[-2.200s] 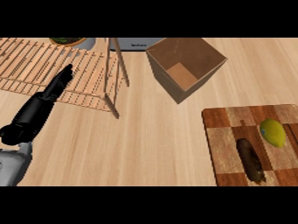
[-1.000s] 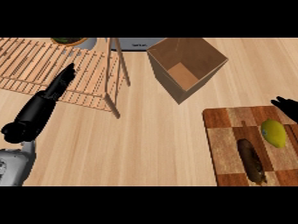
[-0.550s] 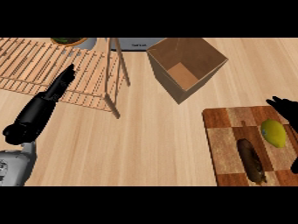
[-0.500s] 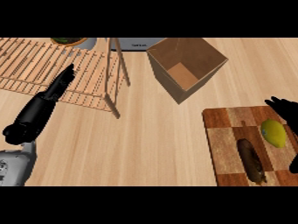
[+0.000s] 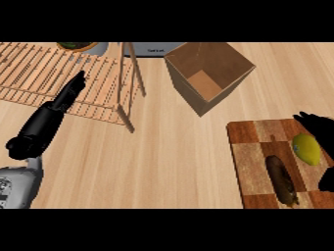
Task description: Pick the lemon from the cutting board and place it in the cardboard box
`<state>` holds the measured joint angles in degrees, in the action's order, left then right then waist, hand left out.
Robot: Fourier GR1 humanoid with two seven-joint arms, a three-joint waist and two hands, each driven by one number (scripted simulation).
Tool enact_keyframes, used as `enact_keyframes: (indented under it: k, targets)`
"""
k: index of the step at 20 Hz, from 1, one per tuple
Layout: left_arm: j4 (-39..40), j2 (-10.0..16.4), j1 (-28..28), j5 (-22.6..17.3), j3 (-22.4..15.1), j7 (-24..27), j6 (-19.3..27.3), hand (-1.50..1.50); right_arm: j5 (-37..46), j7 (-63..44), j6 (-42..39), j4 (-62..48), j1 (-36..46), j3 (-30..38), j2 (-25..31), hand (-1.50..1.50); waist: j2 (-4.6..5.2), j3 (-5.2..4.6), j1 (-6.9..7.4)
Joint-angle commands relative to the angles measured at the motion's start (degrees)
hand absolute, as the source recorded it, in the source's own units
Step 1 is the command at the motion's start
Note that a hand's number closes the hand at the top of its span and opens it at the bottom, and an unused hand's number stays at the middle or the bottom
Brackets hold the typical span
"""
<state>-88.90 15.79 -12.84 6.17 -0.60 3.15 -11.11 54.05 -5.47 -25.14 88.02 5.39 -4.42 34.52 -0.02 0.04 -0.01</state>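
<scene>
Right hand (image 5: 327, 130) spread wide, lemon (image 5: 307, 148) just left of its palm, not yet gripped. The grasp and the carry to the cardboard box (image 5: 209, 73) — well up-left — remain.

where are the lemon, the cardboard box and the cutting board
lemon (image 5: 307, 149), head view, middle of its yellow skin
cardboard box (image 5: 198, 60), head view, on its inner wall
cutting board (image 5: 250, 162), head view, bare wood near its left edge
</scene>
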Motion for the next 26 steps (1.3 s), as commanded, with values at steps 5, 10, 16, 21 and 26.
enact_keyframes:
  k: [5, 10, 16, 21, 26]
  targets:
    - [-3.57, -1.86, 3.55, 2.23, 0.16, 0.5, 0.29, 0.0, 4.7, -0.84, -2.82, -4.53, 5.26, -0.09, -3.21, -1.5, 0.03, -0.04, 0.4]
    - [0.93, -2.37, -2.61, 2.27, 1.92, -1.44, -0.8, 0.0, 8.99, 3.18, 6.19, -12.79, 3.04, 1.52, -5.2, -1.5, 0.09, -0.03, 0.05]
    - [-1.54, 0.39, 1.33, -0.46, 5.37, -0.27, -5.94, 0.0, 8.75, 9.07, 5.7, -16.73, 3.23, 4.87, -3.69, -1.5, 0.04, -0.03, 0.17]
    - [2.01, -0.25, -1.12, 0.46, 5.91, 2.4, -4.97, 0.0, 11.16, 16.09, 11.54, -20.5, 5.02, 1.92, -3.86, 1.5, 0.12, -0.03, 0.01]
    - [4.0, -1.24, -1.27, 1.59, 5.63, 2.53, -4.57, 0.0, 13.45, 19.71, 21.21, -24.63, 6.23, 3.29, -4.75, 1.5, 0.11, -0.02, 0.03]
